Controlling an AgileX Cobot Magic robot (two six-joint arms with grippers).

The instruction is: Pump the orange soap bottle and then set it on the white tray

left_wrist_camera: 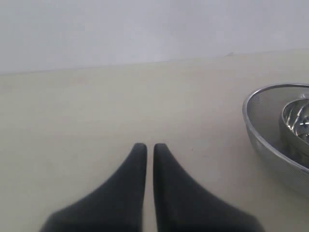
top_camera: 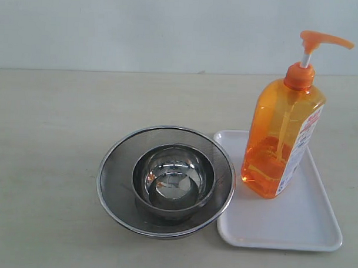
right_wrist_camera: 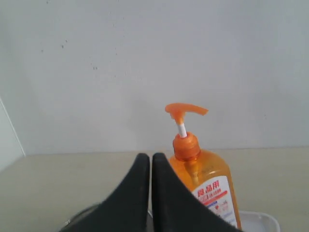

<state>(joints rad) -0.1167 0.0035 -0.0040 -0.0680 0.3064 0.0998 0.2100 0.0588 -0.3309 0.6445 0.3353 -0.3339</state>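
soap bottle (top_camera: 281, 140) upright on tray (top_camera: 305, 223), strainer (top_camera: 165, 180) just left

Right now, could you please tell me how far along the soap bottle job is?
Not done yet, though the tall translucent orange soap bottle stands upright on the flat white plastic tray. In hand: nothing; the left tool and right tool are shut and empty, neither gripping it. Left: possibly the pumping; the raised orange pump head cannot show whether it was pumped.
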